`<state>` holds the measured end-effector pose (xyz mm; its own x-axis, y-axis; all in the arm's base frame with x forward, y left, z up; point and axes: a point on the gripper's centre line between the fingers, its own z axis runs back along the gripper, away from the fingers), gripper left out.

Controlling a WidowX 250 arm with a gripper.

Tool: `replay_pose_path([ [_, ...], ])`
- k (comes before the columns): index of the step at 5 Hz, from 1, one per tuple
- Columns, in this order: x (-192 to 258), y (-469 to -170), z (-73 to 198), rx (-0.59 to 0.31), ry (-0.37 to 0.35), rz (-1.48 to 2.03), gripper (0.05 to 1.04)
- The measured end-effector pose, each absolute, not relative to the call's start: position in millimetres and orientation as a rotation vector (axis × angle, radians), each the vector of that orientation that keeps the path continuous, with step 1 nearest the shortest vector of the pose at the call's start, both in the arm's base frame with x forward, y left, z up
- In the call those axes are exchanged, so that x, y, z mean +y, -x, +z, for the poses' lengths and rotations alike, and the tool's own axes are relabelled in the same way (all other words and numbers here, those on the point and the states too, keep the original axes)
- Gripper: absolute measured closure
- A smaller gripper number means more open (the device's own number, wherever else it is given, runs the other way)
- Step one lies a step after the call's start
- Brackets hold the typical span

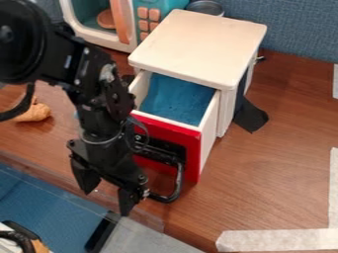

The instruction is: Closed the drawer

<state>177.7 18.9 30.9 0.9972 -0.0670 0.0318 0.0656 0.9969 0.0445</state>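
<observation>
The drawer [190, 153] is seen at the centre, drawn out of its white cabinet [198, 47] toward 7 o'clock, with its blue inside exposed. Its red front is fitted with a black handle [177, 185]. The black gripper [107, 203] is held at 7 o'clock, pointed down, beside the handle; whether the two touch cannot be told. The fingers [82, 173] are released and spread apart, with nothing grasped between them.

A toy microwave [99, 39] is placed on the tabletop [277, 168] at 11 o'clock, and a tan knobbly object [34, 113] at 9 o'clock. Black material [251, 116] is seen beside the cabinet at 3 o'clock. Pale tape [277, 240] is laid at 4 and 5 o'clock.
</observation>
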Motion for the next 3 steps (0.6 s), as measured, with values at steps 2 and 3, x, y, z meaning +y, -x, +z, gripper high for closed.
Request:
replay_pose_path([
  [2, 16.5, -186.3, 26.4, -0.01, -0.054, -0.063, 0.083],
  [3, 16.9, -196.7, 28.2, -0.022, -0.055, -0.05, 0.083],
])
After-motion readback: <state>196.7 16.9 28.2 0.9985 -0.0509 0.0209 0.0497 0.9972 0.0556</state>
